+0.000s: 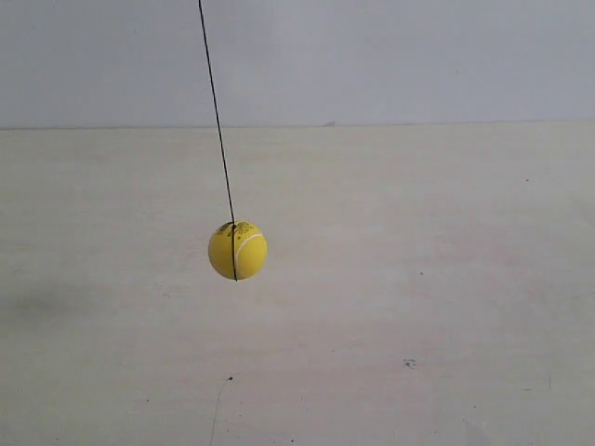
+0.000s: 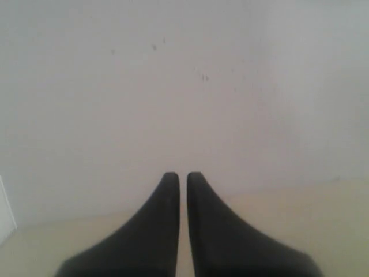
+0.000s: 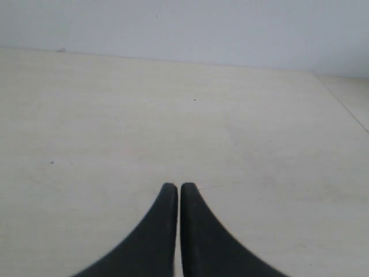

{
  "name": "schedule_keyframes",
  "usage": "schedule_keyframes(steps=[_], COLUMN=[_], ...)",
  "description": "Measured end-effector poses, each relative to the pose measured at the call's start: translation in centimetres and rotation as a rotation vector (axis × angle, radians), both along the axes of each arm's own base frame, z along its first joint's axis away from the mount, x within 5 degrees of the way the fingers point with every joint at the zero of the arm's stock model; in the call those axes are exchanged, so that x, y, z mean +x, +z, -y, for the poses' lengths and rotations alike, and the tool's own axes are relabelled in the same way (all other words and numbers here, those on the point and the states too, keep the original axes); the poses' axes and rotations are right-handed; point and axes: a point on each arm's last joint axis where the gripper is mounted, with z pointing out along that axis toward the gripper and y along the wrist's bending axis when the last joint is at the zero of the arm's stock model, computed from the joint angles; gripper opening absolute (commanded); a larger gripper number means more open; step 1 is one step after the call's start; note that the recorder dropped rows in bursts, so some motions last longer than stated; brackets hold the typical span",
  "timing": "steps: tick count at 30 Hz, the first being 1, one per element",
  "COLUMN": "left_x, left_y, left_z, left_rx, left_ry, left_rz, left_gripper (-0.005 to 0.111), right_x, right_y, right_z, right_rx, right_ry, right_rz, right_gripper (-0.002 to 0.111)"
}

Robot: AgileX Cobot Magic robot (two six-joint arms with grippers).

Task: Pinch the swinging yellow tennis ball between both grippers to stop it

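The yellow tennis ball (image 1: 237, 250) hangs in the air on a thin dark string (image 1: 216, 111) that slants up to the top edge of the exterior view, left of middle. Neither arm shows in the exterior view. In the left wrist view my left gripper (image 2: 180, 175) is shut with nothing between its black tapered fingers, and it faces a pale wall. In the right wrist view my right gripper (image 3: 175, 186) is shut and empty above the light tabletop. The ball appears in neither wrist view.
A pale wooden tabletop (image 1: 418, 307) runs back to a grey-white wall (image 1: 390, 56). A table edge or seam (image 3: 343, 101) runs off to one side in the right wrist view. Small dark specks (image 1: 409, 363) mark the tabletop.
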Motion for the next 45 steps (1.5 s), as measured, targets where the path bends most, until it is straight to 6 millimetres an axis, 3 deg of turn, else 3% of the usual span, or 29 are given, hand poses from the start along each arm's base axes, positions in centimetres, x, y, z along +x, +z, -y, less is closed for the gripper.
schedule_keyframes(steps=[5, 16, 45], left_x=[0.6, 0.7, 0.7], left_y=[-3.3, -6.4, -6.5], left_z=[-0.1, -0.2, -0.2], left_rx=[-0.017, -0.062, -0.069], left_ry=[0.018, 0.045, 0.045], left_rz=[-0.161, -0.342, -0.357], left_gripper=[0.005, 0.005, 0.005], right_x=[0.0, 0.0, 0.0], right_y=[0.0, 0.0, 0.0], right_z=[0.0, 0.0, 0.0], right_rx=[0.000, 0.000, 0.003], right_ry=[0.000, 0.000, 0.000], right_rz=[0.000, 0.000, 0.002], right_gripper=[0.000, 0.000, 0.000])
